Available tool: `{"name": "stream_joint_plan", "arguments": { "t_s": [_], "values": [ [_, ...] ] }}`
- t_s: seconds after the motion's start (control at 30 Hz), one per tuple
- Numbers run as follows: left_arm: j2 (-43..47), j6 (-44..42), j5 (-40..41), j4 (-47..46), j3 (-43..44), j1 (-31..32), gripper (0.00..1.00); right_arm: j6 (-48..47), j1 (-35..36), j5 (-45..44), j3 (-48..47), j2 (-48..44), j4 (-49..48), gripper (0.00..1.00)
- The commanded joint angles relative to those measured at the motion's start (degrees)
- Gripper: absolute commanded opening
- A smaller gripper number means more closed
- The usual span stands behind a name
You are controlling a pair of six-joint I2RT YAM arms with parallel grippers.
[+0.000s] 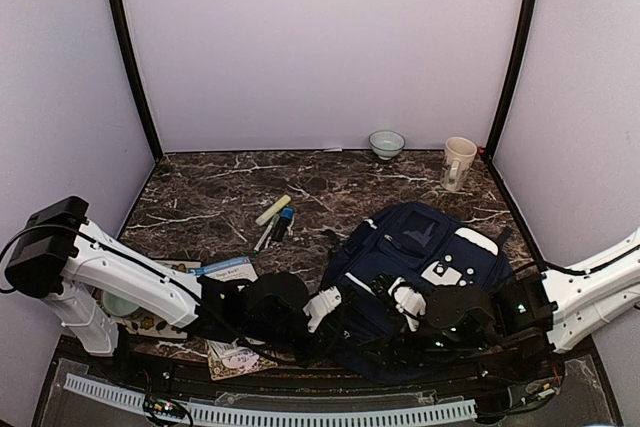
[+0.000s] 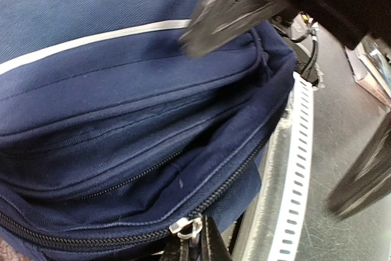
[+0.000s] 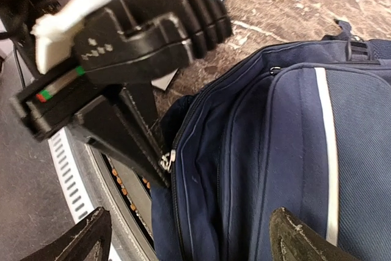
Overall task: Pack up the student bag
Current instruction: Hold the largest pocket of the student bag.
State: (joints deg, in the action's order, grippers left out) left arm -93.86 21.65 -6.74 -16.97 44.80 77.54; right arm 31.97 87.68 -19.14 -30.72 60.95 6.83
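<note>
The student bag (image 1: pixel 430 247), navy blue with a white stripe, lies at the table's near right. In the left wrist view the bag (image 2: pixel 122 90) fills the frame, and my left gripper (image 2: pixel 195 247) is shut on the silver zipper pull (image 2: pixel 185 227) at the bag's near edge. The right wrist view shows the same grip from the other side, with the zipper pull (image 3: pixel 165 162) pinched by the left arm's dark fingers (image 3: pixel 143 145). My right gripper (image 3: pixel 189 250) hangs open over the bag (image 3: pixel 293 139), its fingertips (image 3: pixel 305 242) wide apart and holding nothing. From above, the left gripper (image 1: pixel 335 309) and right gripper (image 1: pixel 392 297) meet at the bag's near-left corner.
Markers and pens (image 1: pixel 275 219) lie mid-table, left of the bag. A bowl (image 1: pixel 386 143) and a mug (image 1: pixel 458 162) stand by the back wall. Booklets (image 1: pixel 225 269) lie under the left arm. A white perforated strip (image 1: pixel 270 413) runs along the near edge.
</note>
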Motion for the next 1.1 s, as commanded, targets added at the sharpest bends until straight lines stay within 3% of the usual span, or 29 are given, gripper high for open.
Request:
{"name": "stream_joint_plan", "arguments": {
  "t_s": [0.0,0.33,0.63,1.07],
  "values": [
    [0.8,0.3,-1.2,-1.2,1.5,0.5,0.00,-2.7,-0.3,2.8,-2.3,3.6,-1.5,0.90],
    [1.6,-0.8,-0.7,-1.0,0.7,0.5,0.00,-3.2,-0.3,6.5,-1.4,7.3,-3.8,0.81],
    [2.3,-1.2,-0.7,-0.6,0.5,0.4,0.00,-4.6,-0.3,4.6,-3.5,12.6,-4.2,0.76],
    [5.2,-0.2,-3.5,-4.7,-2.5,0.5,0.00,-4.9,-0.3,1.2,-0.9,12.9,-4.6,0.45]
  ]
}}
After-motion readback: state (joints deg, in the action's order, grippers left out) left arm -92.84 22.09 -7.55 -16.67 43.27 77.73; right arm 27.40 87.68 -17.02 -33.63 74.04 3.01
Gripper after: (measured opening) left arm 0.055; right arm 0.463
